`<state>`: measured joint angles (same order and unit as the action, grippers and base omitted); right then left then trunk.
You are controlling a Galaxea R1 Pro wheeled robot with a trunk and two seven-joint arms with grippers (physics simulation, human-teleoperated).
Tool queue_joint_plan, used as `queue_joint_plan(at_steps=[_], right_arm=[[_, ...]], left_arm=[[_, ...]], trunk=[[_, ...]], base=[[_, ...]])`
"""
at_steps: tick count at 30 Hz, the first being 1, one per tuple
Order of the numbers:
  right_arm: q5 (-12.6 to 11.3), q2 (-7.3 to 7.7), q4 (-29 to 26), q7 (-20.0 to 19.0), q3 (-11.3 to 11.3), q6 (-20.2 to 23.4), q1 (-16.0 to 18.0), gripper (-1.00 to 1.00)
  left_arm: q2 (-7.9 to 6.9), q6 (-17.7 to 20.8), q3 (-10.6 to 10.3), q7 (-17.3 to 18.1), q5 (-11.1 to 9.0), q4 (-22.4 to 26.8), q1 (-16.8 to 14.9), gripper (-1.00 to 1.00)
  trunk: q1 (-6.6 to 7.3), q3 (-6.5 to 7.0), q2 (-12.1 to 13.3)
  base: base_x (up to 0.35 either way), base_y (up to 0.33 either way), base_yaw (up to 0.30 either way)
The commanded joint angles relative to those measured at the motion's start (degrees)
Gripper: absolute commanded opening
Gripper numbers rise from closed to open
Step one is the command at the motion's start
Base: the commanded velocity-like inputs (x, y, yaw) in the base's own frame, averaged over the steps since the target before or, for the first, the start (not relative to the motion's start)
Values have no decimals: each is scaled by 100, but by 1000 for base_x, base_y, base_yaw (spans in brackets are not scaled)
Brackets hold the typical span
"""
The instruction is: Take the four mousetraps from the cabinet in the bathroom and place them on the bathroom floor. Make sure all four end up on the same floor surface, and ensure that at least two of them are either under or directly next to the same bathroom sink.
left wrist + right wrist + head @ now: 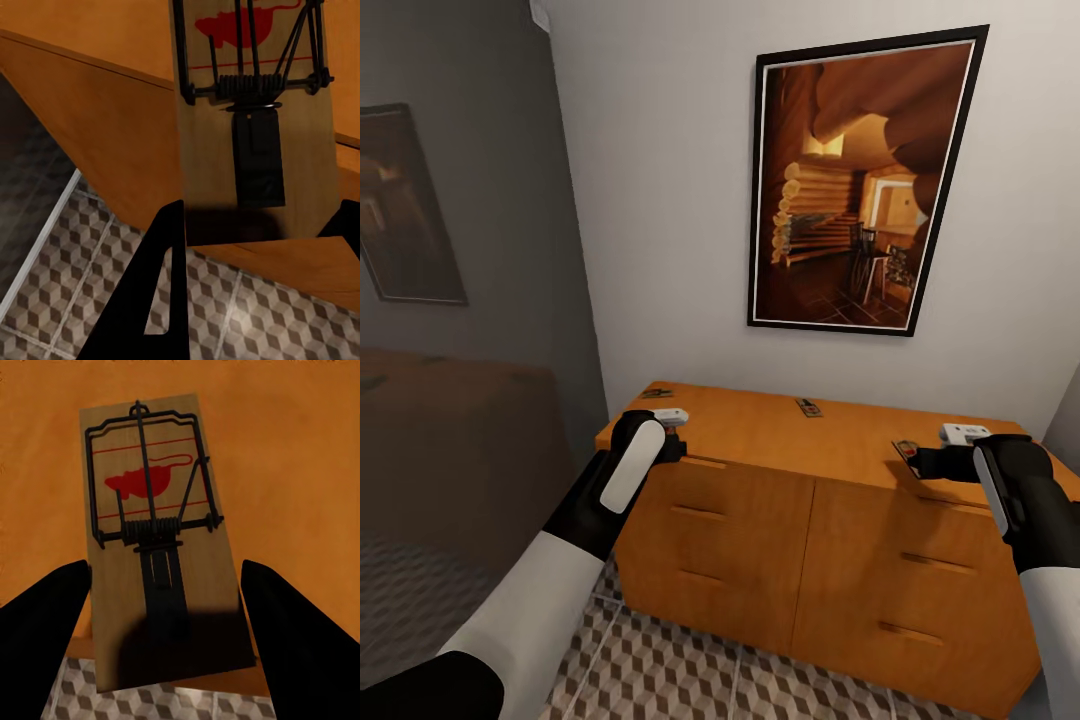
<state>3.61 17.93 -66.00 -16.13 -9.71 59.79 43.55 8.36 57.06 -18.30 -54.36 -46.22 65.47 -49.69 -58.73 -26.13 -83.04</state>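
Two of the four mousetraps lie on the cabinet (780, 440) top above the bathroom floor (690, 670), toward its back; one is held between the left gripper's (678, 432) spread fingers, one between the right gripper's (916, 458) spread fingers.

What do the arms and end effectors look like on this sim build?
Both arms match: white forearm shells, black wrist sections, and a rounded white oblong panel on each black wrist housing. The left end effector and right end effector are matte black, each with a small white block above it. In the wrist views the fingers are flat black wedges; the left one has a triangular cutout. No cables show.
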Motion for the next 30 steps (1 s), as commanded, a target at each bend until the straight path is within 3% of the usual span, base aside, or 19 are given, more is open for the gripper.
queue_joint_plan(at_steps=[1, 10, 11, 17, 30], right_arm=[[40, 0, -6, -43, -5, 21, 5, -100], [35, -11, -211, -48, -5, 21, 4, -100], [35, -15, -534, -48, -5, 21, 4, -100], [35, -18, -817, -82, -5, 21, 4, -100], [34, -41, -873, -136, 2, 21, 4, -100]], left_arm=[[-1, 19, -7, -62, -47, 3, -6, -100], [-1, 16, -7, -57, -55, 3, -6, -100], [-1, 17, -7, -55, -56, 1, -6, -100], [-1, 16, -7, -57, -54, 5, -6, -100], [-1, 14, -7, -59, -47, 1, -6, -100]], trunk=[[0, -7, -4], [0, -7, -4], [0, -7, -4], [0, -7, -4], [0, -7, -4]], base=[[0, 0, 0], [-229, 0, 0], [-339, 0, 0], [-343, 0, 0], [-341, 0, 0]])
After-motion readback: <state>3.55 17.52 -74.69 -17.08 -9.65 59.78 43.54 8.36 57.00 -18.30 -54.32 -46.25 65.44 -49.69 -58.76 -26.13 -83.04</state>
